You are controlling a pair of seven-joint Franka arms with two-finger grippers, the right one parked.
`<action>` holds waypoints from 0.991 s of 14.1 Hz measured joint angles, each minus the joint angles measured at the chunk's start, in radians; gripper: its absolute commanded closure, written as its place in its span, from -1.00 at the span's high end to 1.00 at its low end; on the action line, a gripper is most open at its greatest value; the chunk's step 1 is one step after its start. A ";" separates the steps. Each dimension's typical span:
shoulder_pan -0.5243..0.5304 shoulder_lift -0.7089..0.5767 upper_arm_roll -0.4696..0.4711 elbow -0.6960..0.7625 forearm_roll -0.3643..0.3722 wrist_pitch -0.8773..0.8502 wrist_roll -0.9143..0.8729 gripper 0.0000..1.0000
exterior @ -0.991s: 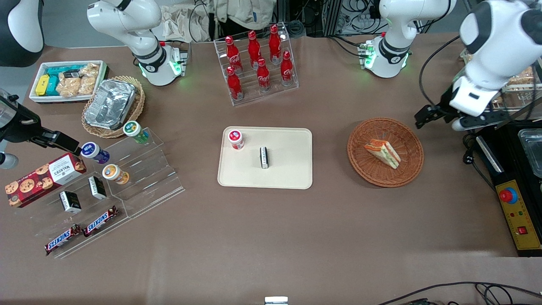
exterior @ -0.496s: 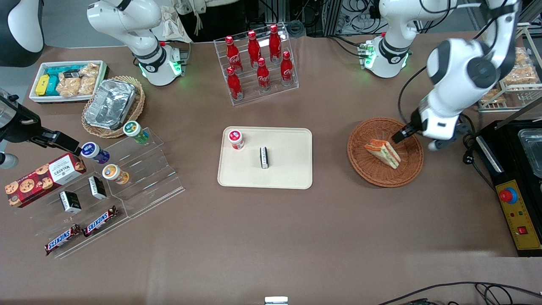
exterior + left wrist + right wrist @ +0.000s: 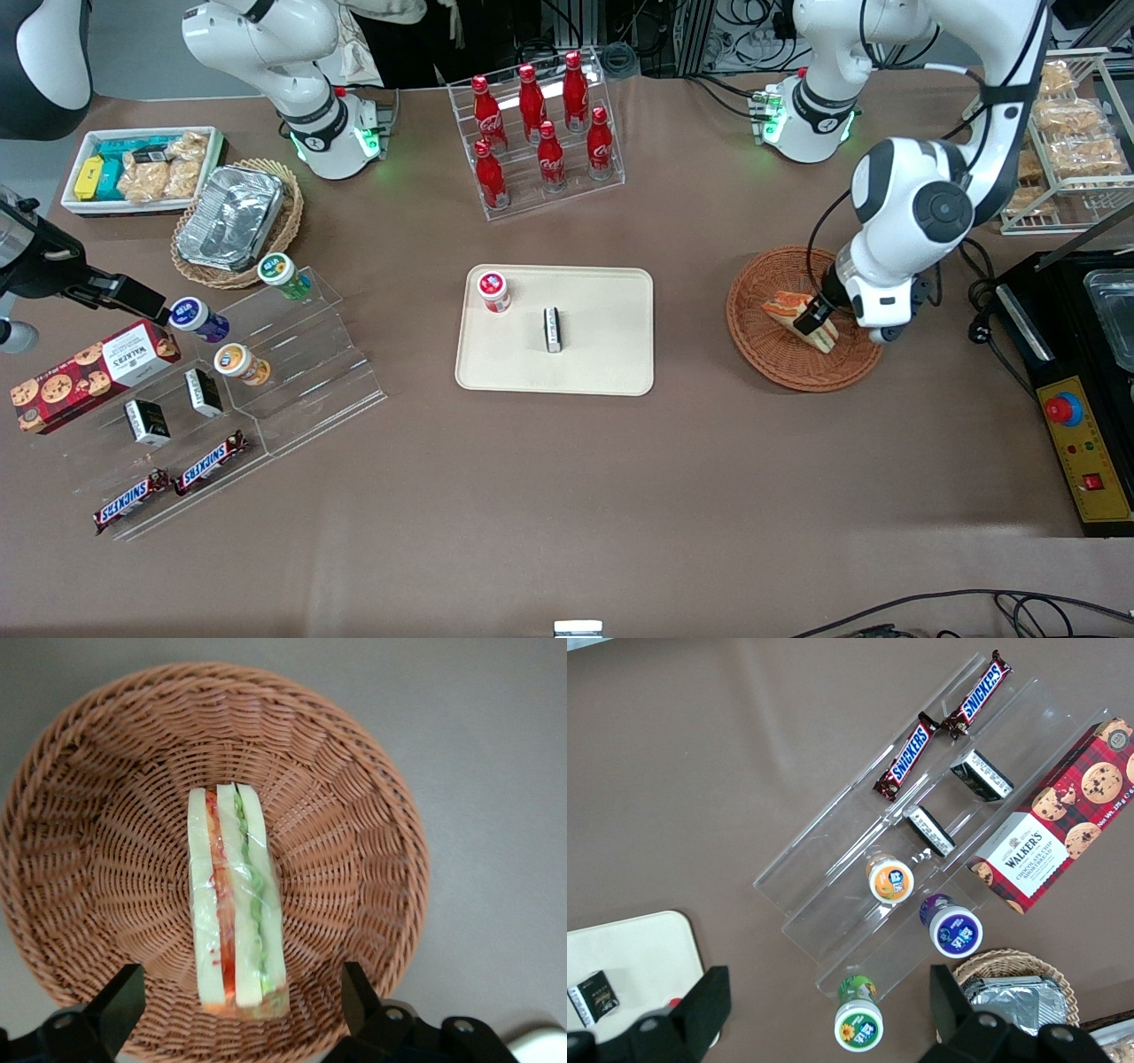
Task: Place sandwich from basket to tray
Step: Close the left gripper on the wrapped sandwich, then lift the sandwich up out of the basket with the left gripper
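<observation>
Reddish-brown wicker forms the basket, which sits on the brown table toward the working arm's end, well apart from the cream tray at the table's middle. Inside the basket lies the sandwich, a plastic-wrapped wedge resting on its side near the basket's centre, its white bread, red and green layers running lengthwise; one end reaches close to the basket's rim. The left arm's gripper hangs low over the basket, right above that end of the sandwich, with its two fingers spread wide apart, one on each side of the wedge and neither touching it. In the front view the gripper covers part of the sandwich. On the tray stand a small red-lidded jar near one corner and a small dark box near the tray's middle, the two apart from each other.
</observation>
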 measured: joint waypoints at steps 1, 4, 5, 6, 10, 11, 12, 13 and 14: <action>0.000 0.018 0.001 -0.001 0.000 0.011 -0.009 0.97; 0.001 0.050 0.004 -0.039 0.000 0.091 -0.018 0.83; 0.002 0.056 0.006 -0.064 0.000 0.133 -0.019 0.71; 0.003 0.060 0.007 -0.084 0.000 0.160 -0.019 0.42; 0.002 0.068 0.007 -0.099 0.000 0.179 -0.019 -0.68; 0.002 0.064 0.007 -0.097 0.000 0.179 -0.019 -0.81; 0.002 0.055 0.008 -0.093 0.000 0.167 -0.019 -0.90; 0.002 0.041 0.008 -0.083 0.000 0.130 -0.019 -0.93; 0.002 0.020 0.008 -0.065 0.000 0.073 -0.019 -0.93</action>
